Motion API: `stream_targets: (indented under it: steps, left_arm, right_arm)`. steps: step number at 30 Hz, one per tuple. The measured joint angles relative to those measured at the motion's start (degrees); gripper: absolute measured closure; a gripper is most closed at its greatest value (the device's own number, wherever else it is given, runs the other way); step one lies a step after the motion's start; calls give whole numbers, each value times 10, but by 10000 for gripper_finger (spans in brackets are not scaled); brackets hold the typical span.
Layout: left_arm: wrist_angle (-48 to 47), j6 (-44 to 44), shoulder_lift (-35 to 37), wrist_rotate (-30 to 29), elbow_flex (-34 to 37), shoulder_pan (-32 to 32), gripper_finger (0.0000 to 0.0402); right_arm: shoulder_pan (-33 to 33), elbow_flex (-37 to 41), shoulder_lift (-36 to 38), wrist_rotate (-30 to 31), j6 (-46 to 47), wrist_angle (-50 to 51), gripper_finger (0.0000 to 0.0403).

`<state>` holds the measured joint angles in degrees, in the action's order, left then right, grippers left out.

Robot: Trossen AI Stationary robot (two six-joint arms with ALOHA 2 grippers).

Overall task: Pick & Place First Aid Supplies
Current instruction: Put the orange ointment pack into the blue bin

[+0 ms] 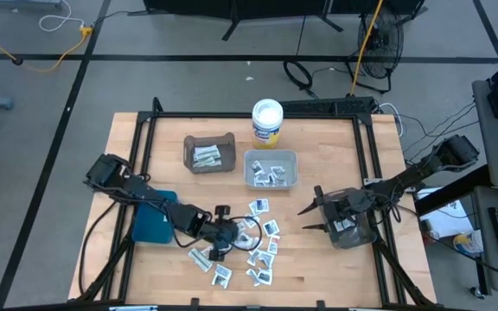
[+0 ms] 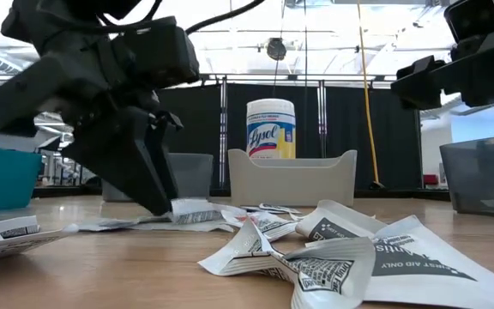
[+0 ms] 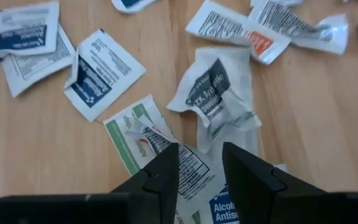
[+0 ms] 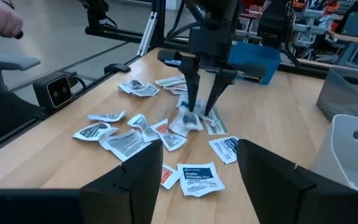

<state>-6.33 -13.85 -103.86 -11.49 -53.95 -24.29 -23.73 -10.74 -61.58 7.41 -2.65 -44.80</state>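
Note:
Several small white first aid packets (image 1: 256,242) lie scattered flat on the wooden table (image 1: 335,276) near its front edge. My left gripper (image 3: 201,155) is down in this pile, pointing steeply down and open. One finger stands on each side of a white printed packet (image 3: 189,167), and a crumpled packet (image 3: 216,93) lies just beyond. The right wrist view shows the same gripper (image 4: 201,112) with its tips at table height. My right gripper (image 1: 303,219) hovers open at the right, level, pointing at the pile, nothing between its fingers. My left gripper comes at the pile from above, slanting from the table's left. Its fingertips (image 3: 166,163) reach down to the packet on either side. I cannot tell whether they touch the packet or the table. The packet lies bent on top of other packets.
A brown bin (image 1: 208,154) and a pale bin (image 1: 271,169) at the back each hold some packets. A white tub (image 1: 267,121) stands behind them. A blue bin (image 1: 150,223) sits under my left arm, a grey bin (image 1: 354,231) under my right.

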Motion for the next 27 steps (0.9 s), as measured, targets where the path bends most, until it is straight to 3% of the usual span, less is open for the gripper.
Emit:
stream_targets:
  steps: [4, 12, 17, 21, 27]
  left_arm:
    - [-2, -9, 20, -1, 0, 0, 250]
    - [-24, -31, 33, -7, 1, 2, 155]
    - [-39, -44, 28, -5, 1, 10, 116]
    - [-46, -43, 28, 2, 1, 15, 113]
    - [-43, -39, 20, 29, 1, 22, 143]
  right_arm:
    - [0, 0, 0, 0, 0, 0, 202]
    - [0, 0, 0, 0, 0, 0, 202]
    - [0, 0, 0, 0, 4, 0, 202]
    - [0, 0, 0, -1, 5, -1, 202]
    - [0, 0, 0, -1, 5, -2, 202]
